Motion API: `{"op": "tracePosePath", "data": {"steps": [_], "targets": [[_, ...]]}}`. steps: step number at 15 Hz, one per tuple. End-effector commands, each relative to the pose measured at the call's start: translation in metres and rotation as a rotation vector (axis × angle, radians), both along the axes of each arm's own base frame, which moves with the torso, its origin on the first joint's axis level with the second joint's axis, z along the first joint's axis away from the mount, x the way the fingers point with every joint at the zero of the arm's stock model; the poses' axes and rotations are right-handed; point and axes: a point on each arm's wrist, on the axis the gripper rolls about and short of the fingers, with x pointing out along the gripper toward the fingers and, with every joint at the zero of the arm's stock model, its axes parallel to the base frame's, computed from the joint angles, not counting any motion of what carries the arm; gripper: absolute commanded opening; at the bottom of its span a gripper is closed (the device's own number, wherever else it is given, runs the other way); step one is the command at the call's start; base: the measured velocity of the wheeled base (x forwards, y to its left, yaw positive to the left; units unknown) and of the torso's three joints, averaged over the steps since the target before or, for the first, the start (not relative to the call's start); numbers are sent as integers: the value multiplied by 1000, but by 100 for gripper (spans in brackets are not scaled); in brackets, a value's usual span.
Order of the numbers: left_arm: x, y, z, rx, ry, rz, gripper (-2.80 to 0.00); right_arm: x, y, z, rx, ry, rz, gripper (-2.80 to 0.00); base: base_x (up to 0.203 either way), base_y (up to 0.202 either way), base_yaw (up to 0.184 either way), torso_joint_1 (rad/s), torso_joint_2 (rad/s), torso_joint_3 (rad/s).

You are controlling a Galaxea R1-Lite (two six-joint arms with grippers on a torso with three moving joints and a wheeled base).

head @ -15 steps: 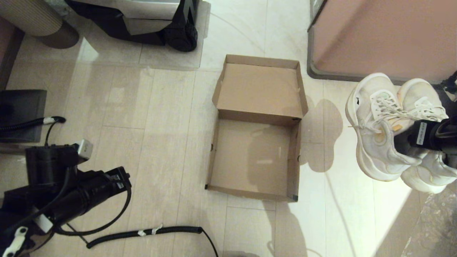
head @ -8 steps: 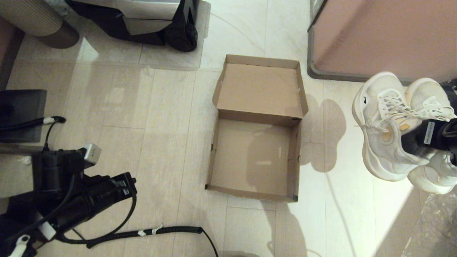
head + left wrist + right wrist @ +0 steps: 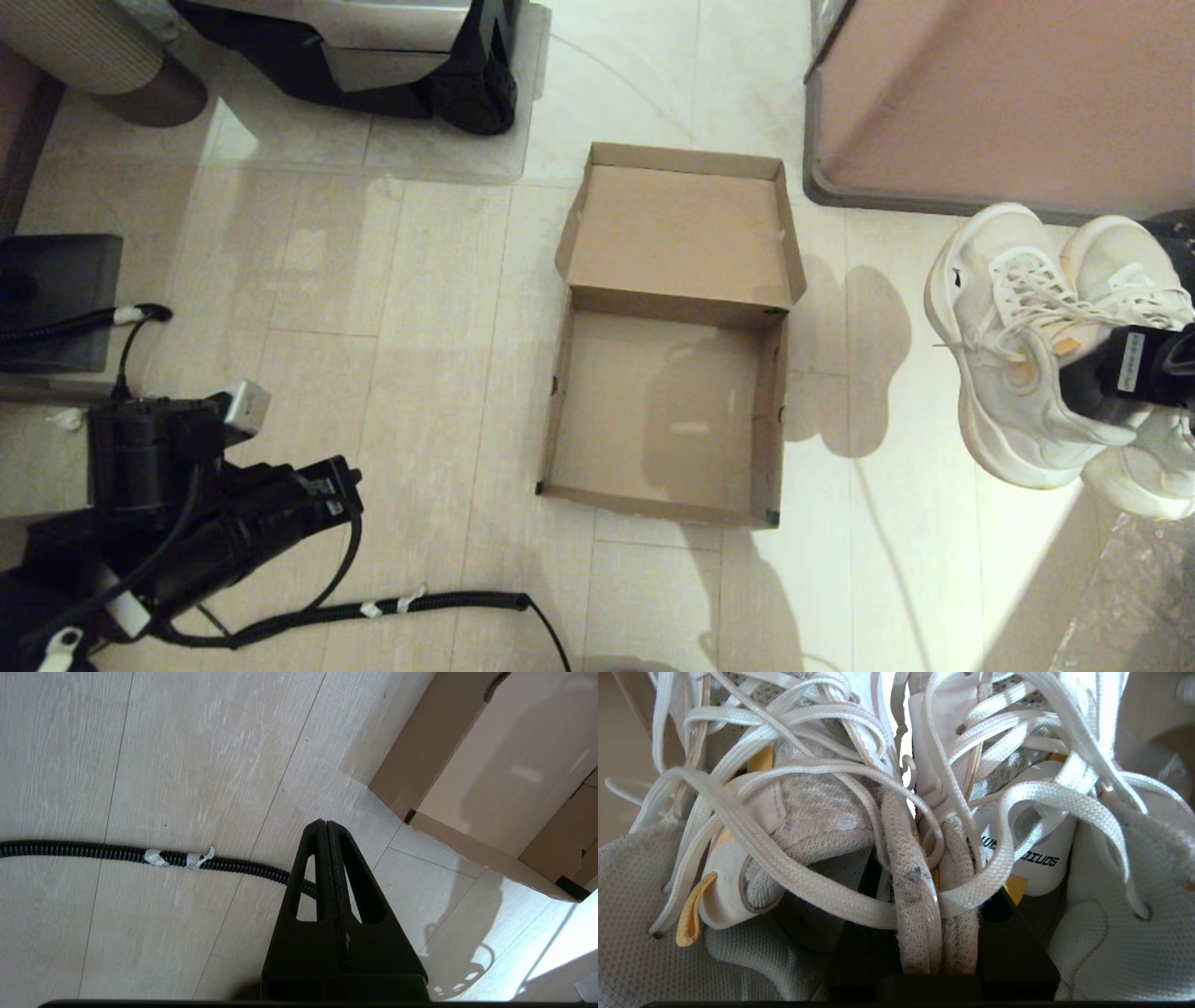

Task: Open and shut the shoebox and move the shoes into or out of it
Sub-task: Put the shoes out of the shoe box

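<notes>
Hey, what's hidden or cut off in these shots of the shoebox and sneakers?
- Pair of white mesh sneakers: head view, right shoe cut off by the edge.
- Right gripper: fingers buried under the collars and laces.
- Open brown cardboard shoebox: left wrist view shows two corners only.

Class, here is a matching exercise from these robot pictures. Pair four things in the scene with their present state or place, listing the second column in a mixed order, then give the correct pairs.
Things:
1. shoebox
2. shoes
3. left gripper
4. black cable

States:
A. shut, holding nothing
B. lying on the floor
C. open and empty
D. clamped in the right gripper, to the right of the box

Pairs: 1-C, 2-D, 3-A, 4-B
</notes>
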Motion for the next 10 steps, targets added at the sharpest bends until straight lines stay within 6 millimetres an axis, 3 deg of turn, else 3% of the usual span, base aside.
{"op": "tracePosePath", "data": {"steps": [1, 5, 10], "targets": [[1, 0, 0, 0, -1, 4, -280, 1, -1, -5, -3, 13, -1, -280, 0, 0, 0, 0, 0, 0], [6, -1, -3, 1, 11, 2, -280, 3, -5, -8, -3, 24, -19, -280, 0, 0, 0, 0, 0, 0], [20, -5, -1, -1, -3, -1, -280, 20, -23, -15, -9, 25, -79, -280, 0, 0, 0, 0, 0, 0]]}}
